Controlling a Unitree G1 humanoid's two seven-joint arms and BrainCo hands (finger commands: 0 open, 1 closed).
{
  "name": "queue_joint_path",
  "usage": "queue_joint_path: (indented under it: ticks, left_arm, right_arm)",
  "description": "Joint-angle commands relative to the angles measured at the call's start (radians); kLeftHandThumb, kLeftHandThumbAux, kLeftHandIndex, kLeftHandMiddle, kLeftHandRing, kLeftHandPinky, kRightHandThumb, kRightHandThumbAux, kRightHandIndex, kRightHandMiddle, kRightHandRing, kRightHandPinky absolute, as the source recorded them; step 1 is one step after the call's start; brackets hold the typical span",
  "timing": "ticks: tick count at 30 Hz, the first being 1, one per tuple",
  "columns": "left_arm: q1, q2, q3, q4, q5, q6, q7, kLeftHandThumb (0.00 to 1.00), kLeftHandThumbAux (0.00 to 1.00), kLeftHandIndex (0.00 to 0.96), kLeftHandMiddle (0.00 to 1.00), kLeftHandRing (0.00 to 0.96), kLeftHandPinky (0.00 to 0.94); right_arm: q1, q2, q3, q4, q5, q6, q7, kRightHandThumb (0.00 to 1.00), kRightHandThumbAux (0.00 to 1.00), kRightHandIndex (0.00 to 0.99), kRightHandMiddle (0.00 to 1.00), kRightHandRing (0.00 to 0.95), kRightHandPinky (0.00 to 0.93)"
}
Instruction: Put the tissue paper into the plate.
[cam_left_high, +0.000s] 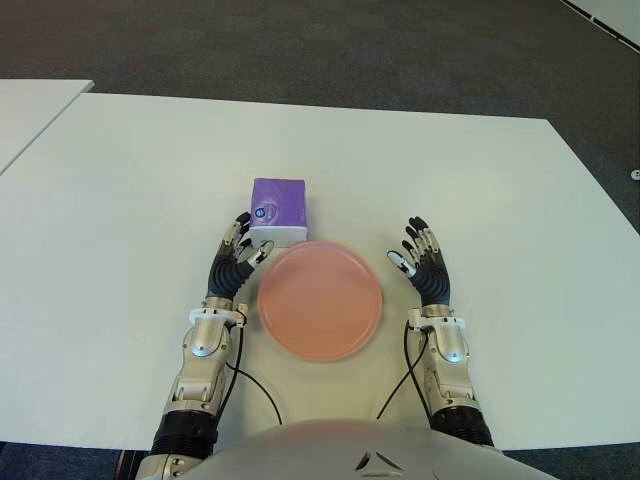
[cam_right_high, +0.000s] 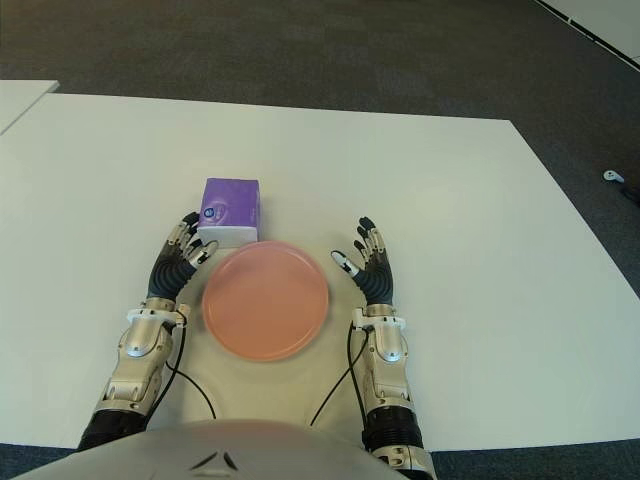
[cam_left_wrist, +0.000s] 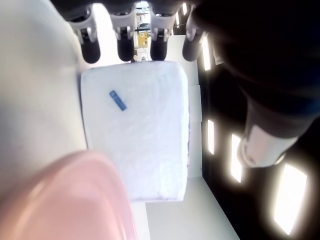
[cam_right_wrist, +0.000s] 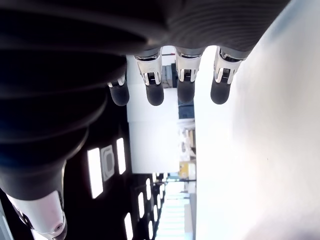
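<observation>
Tissue pack (cam_left_high: 279, 211) touching the plate's (cam_left_high: 320, 300) far left rim.
Left hand (cam_left_high: 238, 258) is set beside the pack, fingers spread, nothing held; right hand (cam_left_high: 423, 264) is held open right of the plate, bare table (cam_left_high: 500, 200) all round.

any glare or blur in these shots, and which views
Left wrist view: the plate rim is a soft pink blur up close, the tissue pack looks washed out. Right wrist view: the table glares white. Eye views: even light, faint shadows.

- white table (cam_left_high: 480, 180), wide, fills most of the view
- second white tabletop (cam_left_high: 35, 105) at far left edge
- dark grey carpet (cam_left_high: 300, 45) beyond
</observation>
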Motion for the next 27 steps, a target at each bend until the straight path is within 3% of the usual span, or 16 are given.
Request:
queue_joint_path:
  ticks: [1,27]
  left_arm:
    - [0.002,0.000,-0.001,0.008,0.002,0.011,0.003,0.000,0.586,0.000,0.000,0.000,0.000]
    - [0.008,0.000,-0.004,0.004,0.006,0.000,0.004,0.000,0.606,0.000,0.000,0.000,0.000]
  right_arm:
    - [0.041,0.008,-0.006,0.054,0.011,0.036,-0.007,0.086,0.691,0.000,0.000,0.000,0.023]
    - [0.057,0.010,-0.004,0.031,0.014,0.044,-0.008,0.079,0.709,0.000,0.000,0.000,0.009]
